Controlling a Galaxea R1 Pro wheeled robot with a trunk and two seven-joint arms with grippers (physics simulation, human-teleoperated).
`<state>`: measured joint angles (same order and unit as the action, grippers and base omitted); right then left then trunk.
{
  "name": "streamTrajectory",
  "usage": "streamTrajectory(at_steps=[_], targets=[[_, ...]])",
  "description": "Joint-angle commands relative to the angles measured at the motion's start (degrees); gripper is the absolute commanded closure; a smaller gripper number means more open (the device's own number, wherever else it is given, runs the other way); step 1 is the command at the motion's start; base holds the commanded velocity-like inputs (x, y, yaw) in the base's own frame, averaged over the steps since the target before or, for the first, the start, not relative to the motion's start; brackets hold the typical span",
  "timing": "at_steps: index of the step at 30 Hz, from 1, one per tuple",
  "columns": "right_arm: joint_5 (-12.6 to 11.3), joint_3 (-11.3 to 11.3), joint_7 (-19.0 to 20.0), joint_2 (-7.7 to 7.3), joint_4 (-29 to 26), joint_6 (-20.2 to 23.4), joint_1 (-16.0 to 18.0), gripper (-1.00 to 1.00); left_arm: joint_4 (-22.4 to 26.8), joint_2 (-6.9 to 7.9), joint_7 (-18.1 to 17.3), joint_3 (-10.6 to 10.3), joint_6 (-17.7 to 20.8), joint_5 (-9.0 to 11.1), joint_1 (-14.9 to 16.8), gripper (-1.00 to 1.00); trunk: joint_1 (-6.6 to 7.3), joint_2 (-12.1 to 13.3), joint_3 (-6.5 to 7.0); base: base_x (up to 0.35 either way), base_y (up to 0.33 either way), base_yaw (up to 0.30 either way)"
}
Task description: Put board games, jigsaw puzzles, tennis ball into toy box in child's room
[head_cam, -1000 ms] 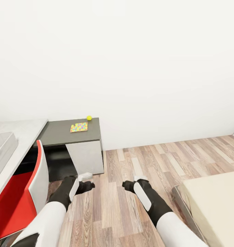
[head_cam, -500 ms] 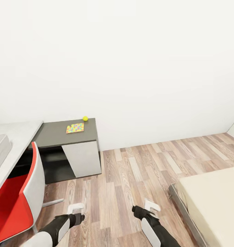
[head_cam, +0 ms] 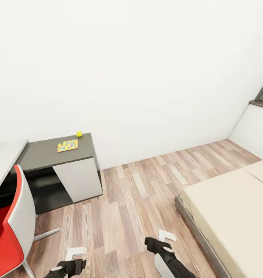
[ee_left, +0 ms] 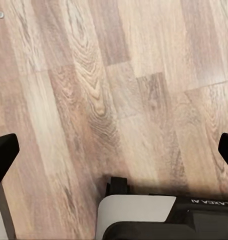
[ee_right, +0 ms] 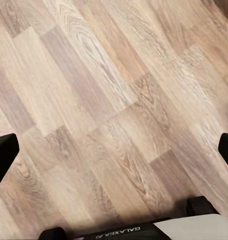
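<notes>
The head camera has swung right since a second ago: the grey tray has left the picture and more of the bed (head_cam: 231, 216) shows. From the left: red chair (head_cam: 8, 239), table (head_cam: 50, 154) carrying one jigsaw puzzle (head_cam: 67, 145) with the tennis ball (head_cam: 79, 134) just beside it. Both arms sit lower now; left gripper (ee_left: 114, 150) and right gripper (ee_right: 114, 145) have jaws spread wide, empty, over the floor (head_cam: 135, 200).

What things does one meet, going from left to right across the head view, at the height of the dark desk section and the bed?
Red chair → jigsaw puzzle → tennis ball → bare wood floor → bed.
</notes>
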<state>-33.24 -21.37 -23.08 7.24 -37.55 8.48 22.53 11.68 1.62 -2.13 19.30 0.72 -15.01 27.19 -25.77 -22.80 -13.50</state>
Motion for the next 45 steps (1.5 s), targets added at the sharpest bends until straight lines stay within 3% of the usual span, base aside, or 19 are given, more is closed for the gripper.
streamTrajectory(at_steps=[1, 7, 16, 32, 45], targets=[[-0.28, -0.30, -0.44, -0.03, 0.12, -0.01, 0.06, -1.00, 0.07, -0.02, -0.23, 0.48, -0.11, -0.55, -0.04, -1.00, -0.01, -0.12, -0.11, -0.210, 0.029, -0.279], [-0.29, -0.64, -0.36, -0.01, 2.07, -3.12, 0.06, -1.00, 0.02, -0.39, -0.18, 0.46, -0.89, -0.85, -0.40, -1.00, -0.01, -0.12, -0.08, -0.256, 0.063, -0.270], [-0.21, -3.24, -0.38, -0.03, 3.78, -5.32, 0.06, -1.00, 0.01, -0.42, -0.30, 0.48, -1.29, -2.06, -0.73, -1.00, -0.01, -0.12, 0.10, -0.088, 0.030, -0.143], [-0.30, -3.50, -0.38, 0.05, 4.30, -5.52, 0.06, -1.00, 0.01, -0.55, -0.32, 0.48, -1.33, -2.16, -1.15, -1.00, -0.01, -0.12, 0.21, -0.052, 0.149, -0.007], [-0.18, -3.54, -0.32, 0.05, 5.48, -5.58, 0.06, -1.00, 0.01, -0.61, -0.31, -0.37, -1.88, -2.98, -1.47, -1.00, -0.01, -0.12, 1.29, 0.069, -0.006, 0.000]])
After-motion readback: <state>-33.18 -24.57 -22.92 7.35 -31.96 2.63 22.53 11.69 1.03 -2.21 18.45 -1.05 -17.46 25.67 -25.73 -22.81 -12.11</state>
